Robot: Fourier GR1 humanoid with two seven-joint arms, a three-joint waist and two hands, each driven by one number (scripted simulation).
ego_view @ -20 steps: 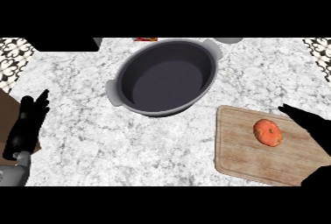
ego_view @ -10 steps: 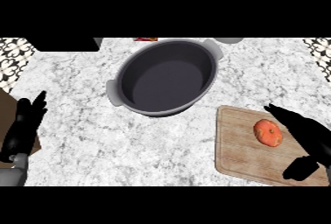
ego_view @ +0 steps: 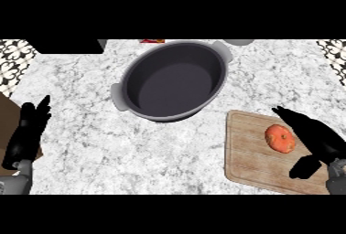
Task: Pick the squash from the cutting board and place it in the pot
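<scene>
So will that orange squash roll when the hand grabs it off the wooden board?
Probably somewhat: the rounded orange squash lies loose on the flat wooden cutting board, so a nudge from the right hand could roll it. It looks stiff.

The speckled white-and-grey counter top [ego_view: 88,137] looks like polished stone, marbled and smooth, while the pale rectangular wooden cutting board [ego_view: 253,164] shows straight grain lines and a matt finish. The large grey oval pot [ego_view: 174,80] appears to be metal with a dull, satin inner wall and a lighter rim, and the round orange squash [ego_view: 280,138] has a mottled, slightly rough-looking skin, though that is hard to judge from this view. Both black hands, left [ego_view: 25,135] and right [ego_view: 314,137], look like matt plastic without shine.
</scene>
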